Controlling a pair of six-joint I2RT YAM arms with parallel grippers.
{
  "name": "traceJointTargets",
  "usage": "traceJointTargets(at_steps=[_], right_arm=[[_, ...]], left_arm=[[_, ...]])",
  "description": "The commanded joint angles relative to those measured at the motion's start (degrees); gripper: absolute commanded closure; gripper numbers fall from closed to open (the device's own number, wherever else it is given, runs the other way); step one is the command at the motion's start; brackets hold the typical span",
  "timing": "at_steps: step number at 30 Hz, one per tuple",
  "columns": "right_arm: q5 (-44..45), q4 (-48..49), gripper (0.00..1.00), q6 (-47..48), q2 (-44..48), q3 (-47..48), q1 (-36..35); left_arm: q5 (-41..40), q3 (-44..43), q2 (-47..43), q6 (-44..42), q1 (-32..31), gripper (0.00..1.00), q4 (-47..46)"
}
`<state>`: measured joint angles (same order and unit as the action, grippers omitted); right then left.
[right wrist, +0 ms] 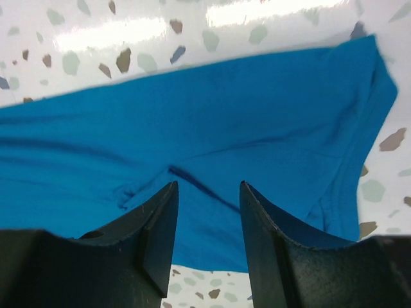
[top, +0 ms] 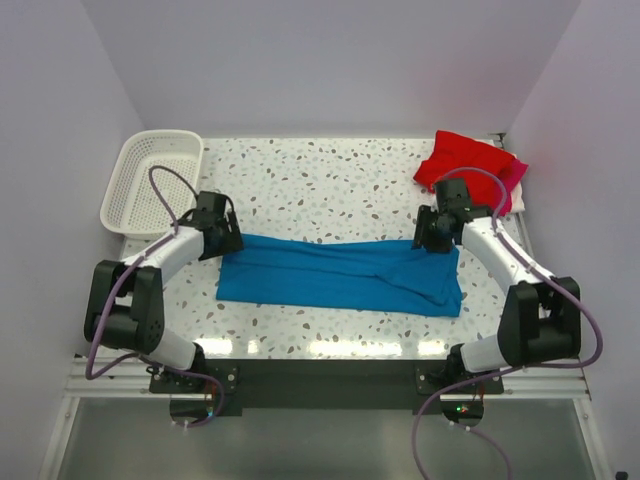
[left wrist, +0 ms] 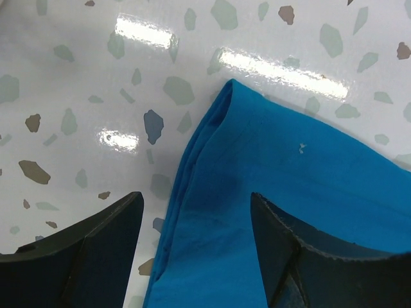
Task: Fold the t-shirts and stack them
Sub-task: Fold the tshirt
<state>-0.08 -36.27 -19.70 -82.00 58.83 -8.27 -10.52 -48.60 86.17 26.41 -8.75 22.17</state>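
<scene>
- My left claw (left wrist: 196, 205) is open and grips nothing. The folded end of the blue t-shirt (top: 340, 275) lies flat on the bench (top: 320, 170) directly under it.
- My right claw (right wrist: 209, 189) is also open and holds nothing. The other end of the same shirt lies beneath its fingers.
- I judge the step to be this: take both ends and fold the long band across its middle.
- To do it well, each claw should catch all the layers at its end, not only the top one, and both should lift together.
- Under the left claw the layered edge runs between the fingers, with one finger over bare bench, so that finger can slide under the edge.
- The white basket (top: 120, 175) is just beyond my left claw. The red t-shirt (top: 465, 160), lying on the pink one (top: 515, 190), is just beyond my right claw.
- The open room is between the claws, so I think it safer to move inward.
</scene>
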Motion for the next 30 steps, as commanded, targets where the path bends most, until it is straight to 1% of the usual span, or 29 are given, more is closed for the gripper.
traceJointTargets(at_steps=[1,12,24,26,27,29,30], right_arm=[[-4.0,0.9,0.54,-3.0,0.4,-2.2,0.1],[-6.2,5.6,0.54,-5.7,-3.7,-6.3,-5.8],[-4.1,7.7,0.54,-4.6,-9.2,-4.2,-7.2],[-4.2,7.8,0.57,-4.5,-10.3,-4.4,-7.3],[-4.2,7.8,0.62,-4.4,-10.4,-4.5,-7.5],[-4.3,7.8,0.68,-4.3,-10.2,-5.0,-7.7],[-4.4,7.9,0.75,-4.4,-10.1,-5.1,-8.0]], left_arm=[[-0.6,0.4,0.7,0.2,0.3,0.28,-1.2],[0.6,1.3,1.6,0.3,0.3,0.29,-2.6],[0.3,2.4,1.1,-0.3,0.3,0.29,-2.4],[0.4,2.5,1.1,-0.4,0.2,0.29,-2.5],[0.3,2.3,1.1,-0.5,0.3,0.29,-2.5],[0.2,2.2,1.0,-0.6,0.3,0.29,-2.6],[0.2,2.2,1.2,-0.7,0.3,0.29,-2.6]])
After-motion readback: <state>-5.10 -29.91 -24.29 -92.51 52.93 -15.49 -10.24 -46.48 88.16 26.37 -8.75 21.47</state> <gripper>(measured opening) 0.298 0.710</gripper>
